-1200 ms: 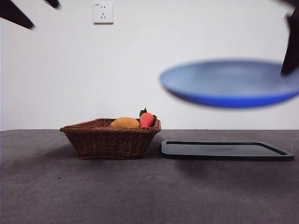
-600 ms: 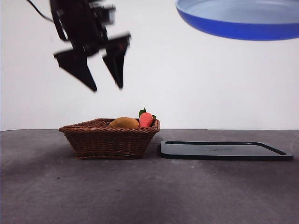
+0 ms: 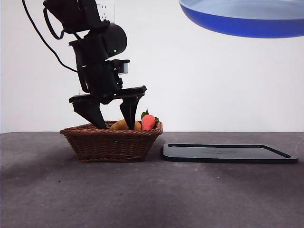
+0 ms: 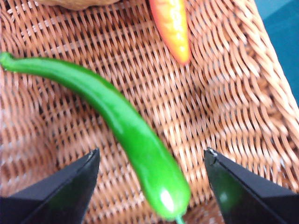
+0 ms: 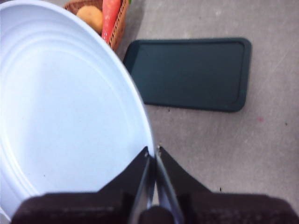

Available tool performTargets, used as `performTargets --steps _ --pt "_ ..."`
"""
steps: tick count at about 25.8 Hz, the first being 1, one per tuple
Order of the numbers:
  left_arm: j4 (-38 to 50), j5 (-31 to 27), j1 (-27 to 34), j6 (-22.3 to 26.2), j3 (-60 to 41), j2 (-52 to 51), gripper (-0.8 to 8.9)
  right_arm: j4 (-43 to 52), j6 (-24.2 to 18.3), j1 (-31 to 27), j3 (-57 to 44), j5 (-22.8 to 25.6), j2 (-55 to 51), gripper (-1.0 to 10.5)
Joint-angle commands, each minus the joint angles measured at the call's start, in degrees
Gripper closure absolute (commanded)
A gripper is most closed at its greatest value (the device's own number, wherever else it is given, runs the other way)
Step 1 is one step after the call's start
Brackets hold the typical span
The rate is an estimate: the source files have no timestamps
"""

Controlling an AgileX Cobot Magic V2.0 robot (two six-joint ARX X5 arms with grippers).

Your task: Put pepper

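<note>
Reaching into the wicker basket (image 3: pixel 111 140) for the pepper (image 4: pixel 126 123), not yet gripped.

Left gripper (image 3: pixel 112 118), left of centre in the front view, jaws spread wide either side of the green pepper lying on the basket floor. Right gripper (image 5: pixel 152 154) clamped on the rim of the blue plate (image 3: pixel 244 19), high at upper right. Grasp, lift and placing all left to do. No legible writing anywhere.

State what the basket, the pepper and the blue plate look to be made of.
Basket: woven brown wicker or rattan, strands visible. Pepper: smooth glossy green skin with a bright highlight; real or plastic, cannot tell. Blue plate: hard, smooth, faintly ringed surface, possibly plastic or glazed ceramic.
</note>
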Motion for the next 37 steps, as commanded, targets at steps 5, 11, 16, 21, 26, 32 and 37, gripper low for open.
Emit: performTargets --steps 5,11,16,21,26,32,37 --pt "1.5 -0.2 -0.5 -0.8 1.3 3.5 4.26 0.8 -0.1 0.0 0.8 -0.3 0.1 9.4" --pt "2.2 -1.6 -0.5 -0.8 1.3 3.8 4.26 0.8 -0.3 0.0 0.8 -0.3 0.1 9.4" --pt "2.1 -1.6 -0.8 -0.8 1.3 4.8 4.26 0.8 -0.5 0.0 0.8 -0.3 0.1 9.4" --pt "1.9 -1.7 -0.8 -0.9 1.2 5.0 4.27 0.8 -0.6 0.0 0.8 -0.3 0.1 9.4" --pt "0.5 -1.5 -0.8 -1.5 1.2 5.0 5.45 0.8 -0.7 0.0 0.8 -0.5 0.1 9.4" --pt "-0.7 -1.3 -0.8 -3.6 1.2 5.0 6.51 0.8 -1.0 0.0 0.8 -0.5 0.1 9.4" --pt "-2.4 -1.3 -0.7 -3.9 1.3 4.6 6.77 0.8 -1.0 0.0 0.8 -0.5 0.1 9.4"
